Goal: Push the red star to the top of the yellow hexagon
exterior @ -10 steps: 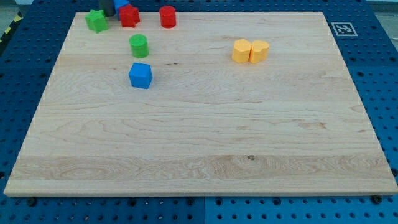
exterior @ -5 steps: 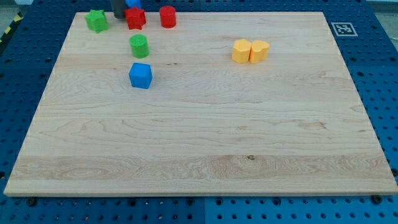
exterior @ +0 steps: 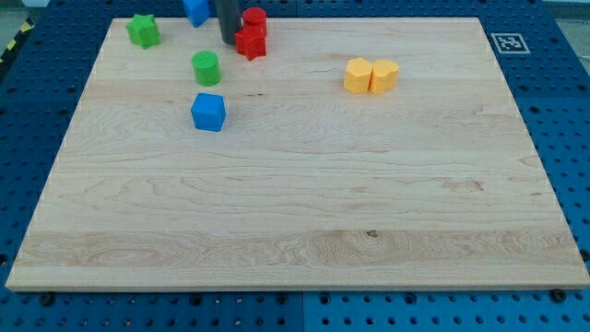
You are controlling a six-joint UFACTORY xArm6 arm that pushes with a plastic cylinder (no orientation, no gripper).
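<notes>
The red star (exterior: 249,42) lies near the view's top, left of centre, touching the red cylinder (exterior: 255,20) just above it. My tip (exterior: 228,40) is right against the red star's left side. The yellow hexagon (exterior: 358,76) sits right of centre in the upper part of the board, touching a yellow heart (exterior: 384,76) on its right. The red star is well to the left of the hexagon and a little higher.
A green star (exterior: 143,30) is at the top left. A blue block (exterior: 196,10) lies at the top edge left of my rod. A green cylinder (exterior: 206,68) and a blue cube (exterior: 208,112) sit below. The wooden board (exterior: 295,212) lies on a blue pegboard.
My tip has moved right and a little down, pushing the red star rightwards until it touches the red cylinder. The blue block at the top is now uncovered.
</notes>
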